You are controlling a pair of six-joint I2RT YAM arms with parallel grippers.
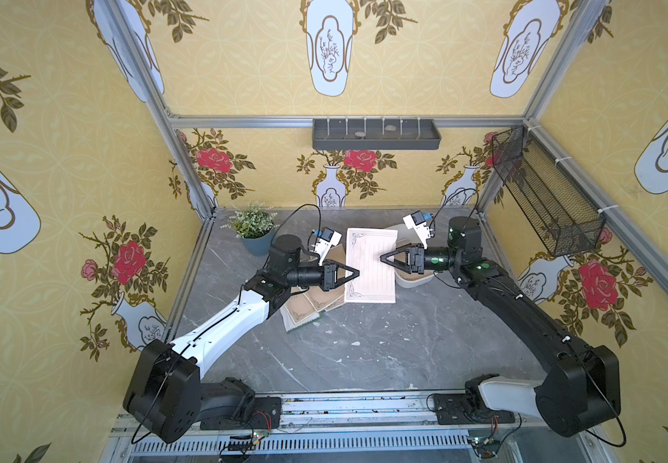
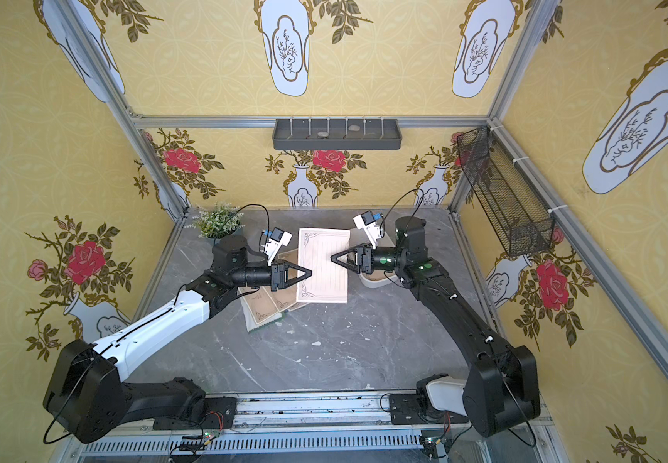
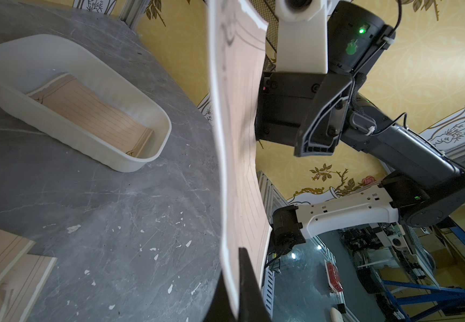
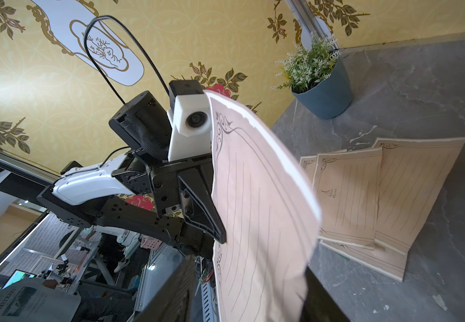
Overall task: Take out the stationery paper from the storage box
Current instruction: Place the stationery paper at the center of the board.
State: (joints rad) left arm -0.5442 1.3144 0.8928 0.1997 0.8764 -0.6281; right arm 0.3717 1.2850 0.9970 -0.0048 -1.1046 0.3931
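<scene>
One tan sheet of stationery paper hangs in the air over the table's middle, between my two grippers. My left gripper is shut on its left edge. My right gripper stands open, its two fingers apart on either side of the sheet's right edge. The white storage box sits on the table under my right wrist, and another tan sheet lies inside it. Several tan sheets lie in a loose pile under my left wrist.
A potted plant stands at the back left of the grey marble table. A grey compartmented tray hangs on the back wall. A black wire-mesh basket hangs on the right wall.
</scene>
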